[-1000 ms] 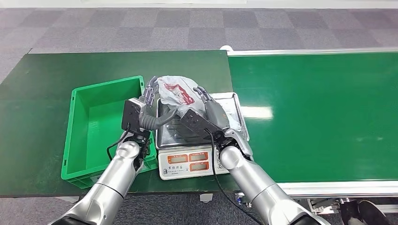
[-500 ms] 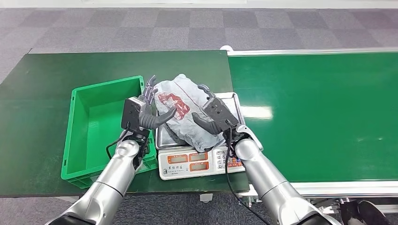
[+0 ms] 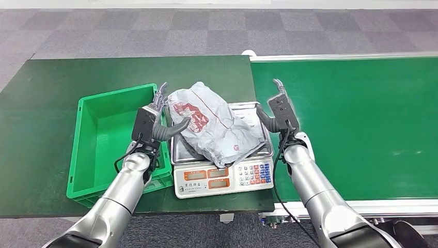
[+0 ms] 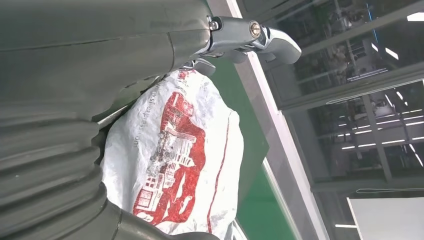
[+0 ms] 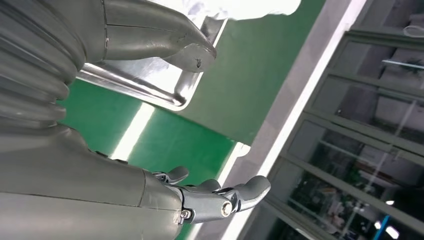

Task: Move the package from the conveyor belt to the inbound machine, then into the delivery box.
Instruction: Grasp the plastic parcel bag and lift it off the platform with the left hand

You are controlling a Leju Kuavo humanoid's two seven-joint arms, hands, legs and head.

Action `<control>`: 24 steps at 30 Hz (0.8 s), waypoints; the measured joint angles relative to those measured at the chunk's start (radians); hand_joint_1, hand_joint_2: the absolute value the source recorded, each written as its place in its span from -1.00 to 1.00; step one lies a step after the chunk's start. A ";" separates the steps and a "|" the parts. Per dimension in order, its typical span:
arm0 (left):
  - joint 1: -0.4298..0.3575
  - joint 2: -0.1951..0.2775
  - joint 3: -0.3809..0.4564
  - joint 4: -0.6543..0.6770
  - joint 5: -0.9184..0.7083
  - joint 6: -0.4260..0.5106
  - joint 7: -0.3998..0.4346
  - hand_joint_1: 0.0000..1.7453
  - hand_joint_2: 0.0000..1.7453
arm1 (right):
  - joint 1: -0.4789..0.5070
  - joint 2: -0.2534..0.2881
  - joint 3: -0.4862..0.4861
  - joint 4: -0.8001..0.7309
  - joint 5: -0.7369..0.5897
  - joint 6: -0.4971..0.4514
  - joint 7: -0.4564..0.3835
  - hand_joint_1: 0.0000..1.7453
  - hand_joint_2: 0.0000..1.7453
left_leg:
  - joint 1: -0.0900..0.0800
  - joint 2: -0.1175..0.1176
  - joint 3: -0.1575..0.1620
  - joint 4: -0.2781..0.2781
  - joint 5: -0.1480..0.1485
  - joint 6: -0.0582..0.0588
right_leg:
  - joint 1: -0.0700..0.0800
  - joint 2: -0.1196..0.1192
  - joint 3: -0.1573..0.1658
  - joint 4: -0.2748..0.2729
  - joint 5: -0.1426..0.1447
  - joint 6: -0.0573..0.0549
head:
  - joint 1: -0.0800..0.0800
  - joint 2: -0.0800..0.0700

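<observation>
The package [image 3: 217, 126], a crumpled white-grey plastic bag with red print, lies on the steel pan [image 3: 249, 109] of the scale, its lower end hanging over the front rim. My left hand [image 3: 154, 123] stands at the bag's left side, fingers spread upward, thumb against the bag. In the left wrist view the bag's red print [image 4: 172, 155] sits right in front of the palm [image 4: 75, 75]. My right hand [image 3: 279, 109] is open to the right of the scale, apart from the bag, over the conveyor belt [image 3: 351, 124]. The right wrist view shows the pan's corner [image 5: 167, 97] near its thumb.
The green delivery crate [image 3: 103, 139] stands directly left of the scale, behind my left hand. The scale's display and keypad [image 3: 222, 175] face the table's front edge. A dark green table [image 3: 77, 72] carries both. Grey carpet lies beyond.
My right hand has let go of the package and swung right, off the scale to the belt's edge. The bag has dropped flat onto the pan. The left hand shifted slightly left.
</observation>
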 joint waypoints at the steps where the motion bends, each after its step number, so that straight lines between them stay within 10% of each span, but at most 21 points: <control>1: -0.001 0.000 0.000 0.002 0.000 0.000 0.000 -1.00 1.00 | -0.002 0.000 -0.004 0.008 0.000 -0.001 0.000 -1.00 1.00 | 0.000 0.000 0.000 0.000 0.000 0.000 | 0.000 0.000 0.000 0.000 0.000 0.000 | 0.000 0.000; 16: -0.146 0.004 -0.101 0.209 -0.371 0.024 0.025 -1.00 1.00 | 0.015 -0.004 -0.096 0.135 -0.098 0.074 -0.093 -1.00 1.00 | 0.000 0.000 0.000 0.000 0.000 0.000 | -0.001 0.000 0.000 0.000 0.000 0.000 | 0.000 0.000; 24: -0.288 0.005 -0.335 0.403 -0.683 -0.205 0.034 -1.00 1.00 | 0.021 -0.003 -0.110 0.153 -0.108 0.146 -0.101 -1.00 1.00 | 0.000 0.000 0.000 0.000 0.000 0.000 | 0.000 0.000 0.000 0.000 0.001 0.000 | 0.000 0.000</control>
